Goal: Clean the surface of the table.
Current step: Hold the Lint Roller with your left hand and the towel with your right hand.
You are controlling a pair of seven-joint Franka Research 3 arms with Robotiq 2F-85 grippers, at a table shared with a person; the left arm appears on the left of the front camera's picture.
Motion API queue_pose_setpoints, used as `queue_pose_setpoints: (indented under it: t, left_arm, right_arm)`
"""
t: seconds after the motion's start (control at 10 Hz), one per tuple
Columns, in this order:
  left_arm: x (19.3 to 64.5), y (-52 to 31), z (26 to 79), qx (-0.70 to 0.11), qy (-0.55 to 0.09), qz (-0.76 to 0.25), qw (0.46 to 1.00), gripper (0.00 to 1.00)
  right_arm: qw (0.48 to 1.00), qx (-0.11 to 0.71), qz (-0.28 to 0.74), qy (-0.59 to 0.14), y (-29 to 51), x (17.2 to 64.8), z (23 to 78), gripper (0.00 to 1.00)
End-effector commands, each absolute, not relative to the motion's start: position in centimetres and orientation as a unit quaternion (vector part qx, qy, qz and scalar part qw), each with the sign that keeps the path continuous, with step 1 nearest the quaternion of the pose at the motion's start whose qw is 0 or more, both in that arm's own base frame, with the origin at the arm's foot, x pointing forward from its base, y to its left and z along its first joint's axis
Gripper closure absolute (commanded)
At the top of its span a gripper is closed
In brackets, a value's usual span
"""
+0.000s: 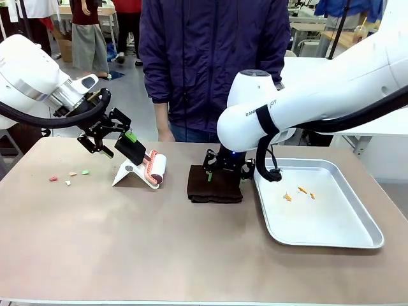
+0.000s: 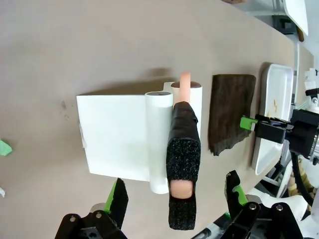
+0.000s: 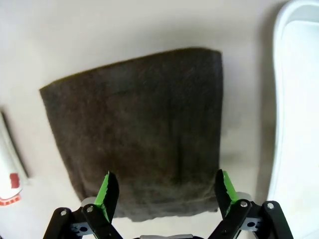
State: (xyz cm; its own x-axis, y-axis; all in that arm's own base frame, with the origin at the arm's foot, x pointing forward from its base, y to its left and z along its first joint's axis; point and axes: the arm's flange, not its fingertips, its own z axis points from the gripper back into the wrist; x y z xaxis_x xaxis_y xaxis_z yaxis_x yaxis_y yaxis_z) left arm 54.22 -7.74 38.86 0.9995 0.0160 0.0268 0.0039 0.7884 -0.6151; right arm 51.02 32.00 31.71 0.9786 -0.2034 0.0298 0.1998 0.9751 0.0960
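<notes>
The table [image 1: 127,255], wide under everything, looks hard, smooth and too heavy to lift, so we would grab the soft brown cloth [image 1: 215,186] in its middle, under our spread right jaws, or the roller handle [image 2: 182,149] between our spread left jaws.

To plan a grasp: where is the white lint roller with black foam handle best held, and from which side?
Grip the black foam handle from its raised free end, one finger each side: it is slim and juts clear of the white stand.
</notes>
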Motion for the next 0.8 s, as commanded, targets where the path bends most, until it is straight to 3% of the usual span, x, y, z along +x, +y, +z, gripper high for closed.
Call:
queue_pose_setpoints:
  t: [0.0,0.7]
  left_arm:
    - [54.6,-7.9,39.1,-0.329,-0.011,-0.007,0.944,0.00]
    - [55.2,-8.4,38.6,-0.321,-0.005,-0.013,0.947,0.00]
  right_arm:
    - [0.992,0.024,-0.117,-0.044,32.2,52.1,30.6,0.00]
    - [0.992,0.050,-0.109,-0.048,31.3,53.2,29.1,0.00]
